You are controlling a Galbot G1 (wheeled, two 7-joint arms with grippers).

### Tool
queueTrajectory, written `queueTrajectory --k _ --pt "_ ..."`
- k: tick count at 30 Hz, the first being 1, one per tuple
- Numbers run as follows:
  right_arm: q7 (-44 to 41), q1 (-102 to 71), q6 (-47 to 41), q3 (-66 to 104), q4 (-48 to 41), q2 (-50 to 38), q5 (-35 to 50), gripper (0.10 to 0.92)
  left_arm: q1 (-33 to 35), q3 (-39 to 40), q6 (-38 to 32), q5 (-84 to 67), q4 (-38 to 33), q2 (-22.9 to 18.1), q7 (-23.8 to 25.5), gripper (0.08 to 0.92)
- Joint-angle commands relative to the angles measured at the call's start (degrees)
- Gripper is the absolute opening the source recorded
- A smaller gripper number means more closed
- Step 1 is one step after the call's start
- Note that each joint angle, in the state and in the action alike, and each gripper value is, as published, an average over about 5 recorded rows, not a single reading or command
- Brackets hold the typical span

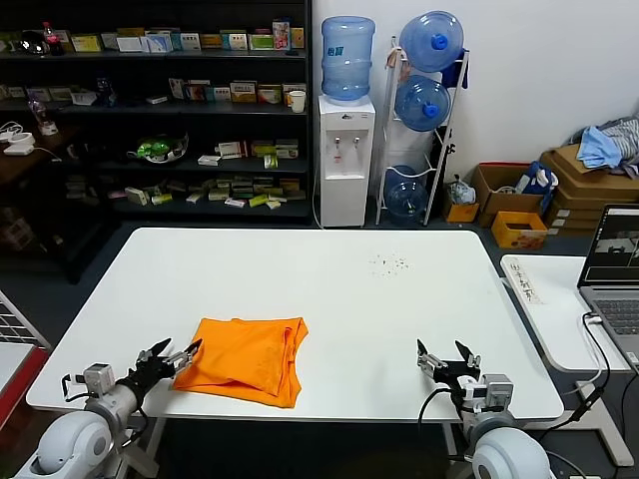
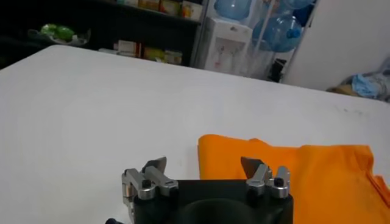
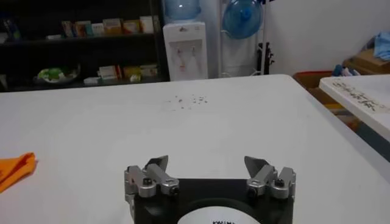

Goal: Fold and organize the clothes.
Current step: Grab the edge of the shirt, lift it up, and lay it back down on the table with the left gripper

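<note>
The orange T-shirt (image 1: 243,358) lies folded into a compact bundle on the white table (image 1: 329,289), near the front left. No lettering shows on it. My left gripper (image 1: 170,357) is open and empty, just at the shirt's left edge; in the left wrist view (image 2: 205,166) one fingertip (image 2: 253,166) stands over the corner of the shirt (image 2: 292,176). My right gripper (image 1: 446,355) is open and empty over bare table at the front right, well apart from the shirt; in the right wrist view (image 3: 207,165) only a corner of the shirt (image 3: 13,169) shows.
A second white table (image 1: 549,309) with a laptop (image 1: 614,269) stands at the right. Behind the table are shelves (image 1: 150,110), a water dispenser (image 1: 344,150) and a rack of water bottles (image 1: 424,110). Small dark specks (image 1: 389,264) lie on the table's far right part.
</note>
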Motion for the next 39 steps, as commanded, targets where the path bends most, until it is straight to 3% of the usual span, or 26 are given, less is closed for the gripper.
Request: queueTrajectory --k 1,10,25,33,39 --pt "0.1 0.0 0.0 0.0 0.0 0.0 0.0 0.823 -1.1 1.7 -0.4 -0.1 3.1 0.9 2.6 0.823" --pt "0.2 -0.3 -0.1 0.3 0.3 -0.1 0.0 0.823 -2.0 3.3 -1.6 1.3 3.5 -0.9 1.4 0.791" --pt "0.2 -0.3 0.1 0.4 0.3 -0.1 0.0 0.823 -0.8 2.1 -1.8 -1.1 0.3 -3.0 -0.1 0.369" --pt "0.1 -0.2 0.3 0.5 0.0 0.1 0.0 0.823 1.5 -0.4 -1.6 1.9 -9.7 -6.5 -3.5 0.14" --pt "0.1 0.2 0.6 0.0 -0.5 0.2 -0.1 0.823 4.1 -3.0 2.6 10.0 -20.7 -8.3 -8.6 0.105"
